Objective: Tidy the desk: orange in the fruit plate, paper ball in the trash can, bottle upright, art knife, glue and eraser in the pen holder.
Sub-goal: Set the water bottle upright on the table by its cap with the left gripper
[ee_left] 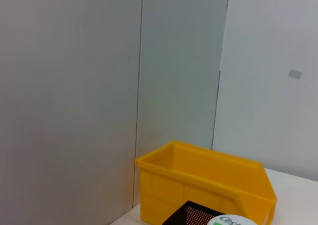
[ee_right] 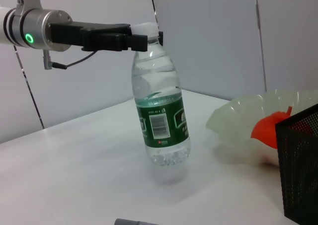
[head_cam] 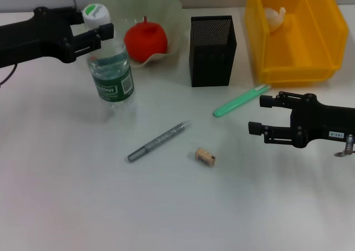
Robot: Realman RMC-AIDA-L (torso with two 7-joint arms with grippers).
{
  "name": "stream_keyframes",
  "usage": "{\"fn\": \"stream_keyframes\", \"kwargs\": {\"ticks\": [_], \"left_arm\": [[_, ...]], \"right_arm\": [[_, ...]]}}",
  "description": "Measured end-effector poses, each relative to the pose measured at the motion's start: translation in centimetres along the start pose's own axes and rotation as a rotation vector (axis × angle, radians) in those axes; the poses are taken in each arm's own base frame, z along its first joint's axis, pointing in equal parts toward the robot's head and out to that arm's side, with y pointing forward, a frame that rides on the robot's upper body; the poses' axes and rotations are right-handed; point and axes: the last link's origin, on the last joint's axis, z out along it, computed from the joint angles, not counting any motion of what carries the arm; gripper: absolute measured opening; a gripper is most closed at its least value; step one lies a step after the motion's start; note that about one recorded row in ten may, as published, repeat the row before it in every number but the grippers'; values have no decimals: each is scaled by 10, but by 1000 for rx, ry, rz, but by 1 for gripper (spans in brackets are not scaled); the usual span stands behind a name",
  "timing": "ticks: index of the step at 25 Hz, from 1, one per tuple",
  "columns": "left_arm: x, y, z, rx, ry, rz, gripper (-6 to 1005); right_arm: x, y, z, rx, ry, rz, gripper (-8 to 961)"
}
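My left gripper (head_cam: 99, 22) is shut on the neck of the bottle (head_cam: 111, 68), which hangs just above the table leaning slightly. The right wrist view shows that grip (ee_right: 141, 38) just under the bottle's (ee_right: 160, 120) cap. The orange (head_cam: 145, 40) lies in the fruit plate (head_cam: 166, 10). In the trash can (head_cam: 310, 46) sits the paper ball (head_cam: 274, 15). On the table lie the green art knife (head_cam: 241, 100), the grey pen-shaped glue (head_cam: 158, 142) and the eraser (head_cam: 205, 157). My right gripper (head_cam: 262, 115) hovers open and holding nothing, right of the knife. The pen holder (head_cam: 212, 50) stands upright.
The pen holder stands between the fruit plate and the trash can, near the table's back edge. The left wrist view looks over the bottle cap (ee_left: 231, 220) at the pen holder (ee_left: 191, 216), the trash can (ee_left: 203, 185) and grey wall panels behind.
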Motion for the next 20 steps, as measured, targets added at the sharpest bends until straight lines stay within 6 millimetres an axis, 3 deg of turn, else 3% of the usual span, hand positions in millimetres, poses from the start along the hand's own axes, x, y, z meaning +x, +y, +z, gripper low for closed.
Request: {"fn": "stream_keyframes", "kwargs": {"ticks": [20], "left_arm": [[-6,-7,-12,50,24,-12,446]], "right_arm": [[-2,0,2,-4,-5,-3,763]]}}
